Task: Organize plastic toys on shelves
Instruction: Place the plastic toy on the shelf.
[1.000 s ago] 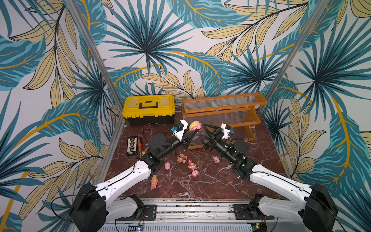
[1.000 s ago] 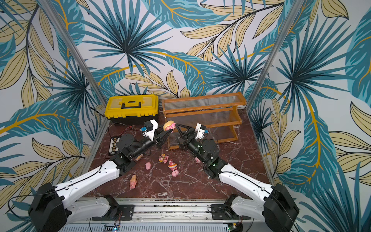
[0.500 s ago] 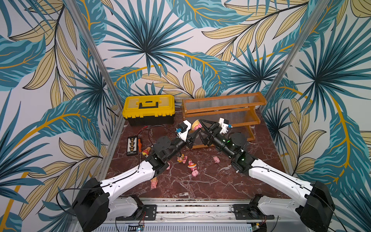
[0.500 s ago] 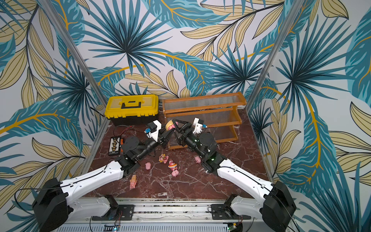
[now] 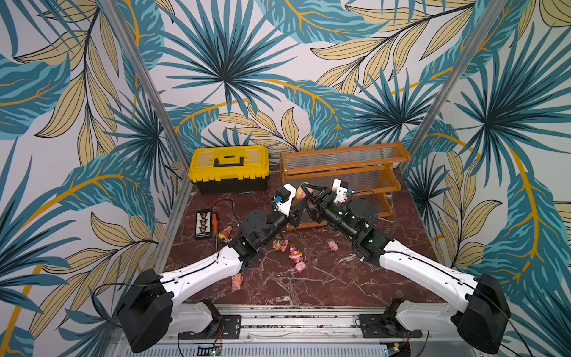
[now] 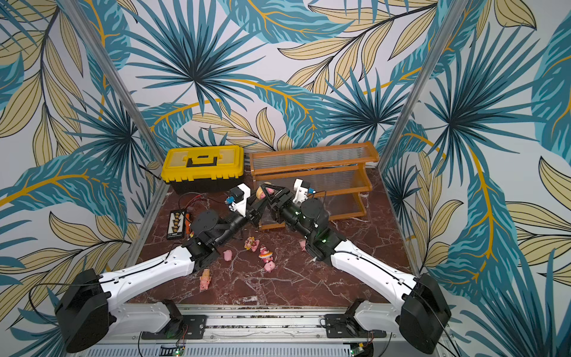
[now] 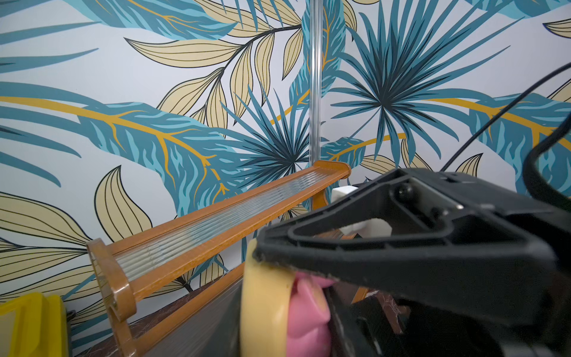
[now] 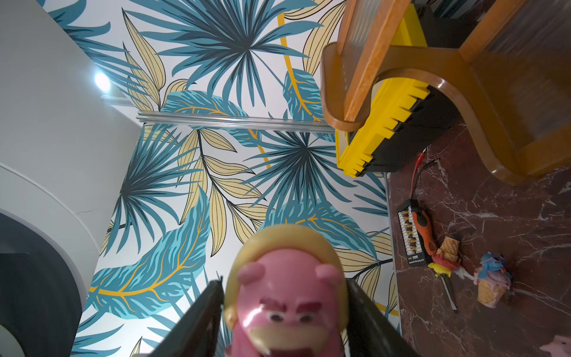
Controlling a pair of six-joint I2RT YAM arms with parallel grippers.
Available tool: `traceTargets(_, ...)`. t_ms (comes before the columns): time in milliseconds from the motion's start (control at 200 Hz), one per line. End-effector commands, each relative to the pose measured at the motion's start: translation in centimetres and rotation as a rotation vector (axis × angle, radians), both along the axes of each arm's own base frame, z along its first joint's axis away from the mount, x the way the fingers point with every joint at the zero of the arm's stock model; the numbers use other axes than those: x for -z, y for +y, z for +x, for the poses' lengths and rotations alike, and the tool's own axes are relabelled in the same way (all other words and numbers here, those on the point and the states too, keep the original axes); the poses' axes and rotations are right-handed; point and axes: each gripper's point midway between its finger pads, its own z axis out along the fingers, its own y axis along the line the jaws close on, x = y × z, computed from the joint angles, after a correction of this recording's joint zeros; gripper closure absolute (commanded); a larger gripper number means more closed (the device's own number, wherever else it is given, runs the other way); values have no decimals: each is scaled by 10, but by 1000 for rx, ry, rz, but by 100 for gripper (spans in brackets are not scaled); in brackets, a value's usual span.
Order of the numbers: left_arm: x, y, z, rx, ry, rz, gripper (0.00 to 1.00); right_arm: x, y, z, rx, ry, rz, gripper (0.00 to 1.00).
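Pink toy [image 8: 287, 296] held by left tool [image 5: 299, 198]

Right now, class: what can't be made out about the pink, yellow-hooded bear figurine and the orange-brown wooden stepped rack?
Pink bear figurine: lower body cut off by right wrist view's edge; mostly covered by a black finger in left wrist view.
Orange-brown rack: lower tiers partly behind both arms in both top views.
Right gripper: contact blurred in right wrist view.
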Motion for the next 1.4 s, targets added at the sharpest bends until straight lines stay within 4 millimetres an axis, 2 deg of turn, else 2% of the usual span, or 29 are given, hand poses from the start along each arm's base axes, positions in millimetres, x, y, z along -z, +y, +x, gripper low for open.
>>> traceTargets(0, -26, 0, -1, 1, -39, -53, 83, -7, 5, -1, -15, -27, -9, 43)
traceTargets(80, -24, -3, -4, 23, -34, -43, 70, -7, 5, -1, -15, -35, -18, 50)
traceTargets(300, -14, -3, -18, 80, -30, -8, 18, -2, -2, -1, -6, -30, -52, 55)
traceTargets(390, -12, 6, -24, 71, -25, -4, 7, -1, -14, 2, 13, -30, -86, 55)
traceTargets(521, 0, 37, -24, -26, 59, -2, 3, 12, -46, 10, 40, 0, -231, 55)
traceTargets(646, 41, 84, -8, -175, 314, -30, 2, 26, -87, 15, 36, 47, -544, 54)
traceTargets(721, 64, 101, -10, -200, 423, -65, 3, 33, -109, 18, 6, 83, -771, 54)
traceTargets(746, 69, 104, -11, -200, 435, -78, 3, 28, -117, 20, 5, 82, -841, 54)
traceTargets(851, 80, 111, -18, -196, 450, -140, 3, 14, -146, 32, 14, 86, -1080, 54)
traceTargets(941, 81, 114, -21, -195, 454, -161, 3, 12, -170, 43, 7, 139, -1252, 54)
traceTargets(1071, 82, 114, -23, -194, 456, -152, 3, -1, -206, 63, 28, 200, -1447, 53)
traceTargets(1206, 85, 117, -24, -199, 455, -161, 3, -19, -242, 86, 106, 255, -1517, 53)
traceTargets(1397, 90, 121, -27, -207, 462, -179, 3, -14, -289, 116, 234, 354, -1572, 53)
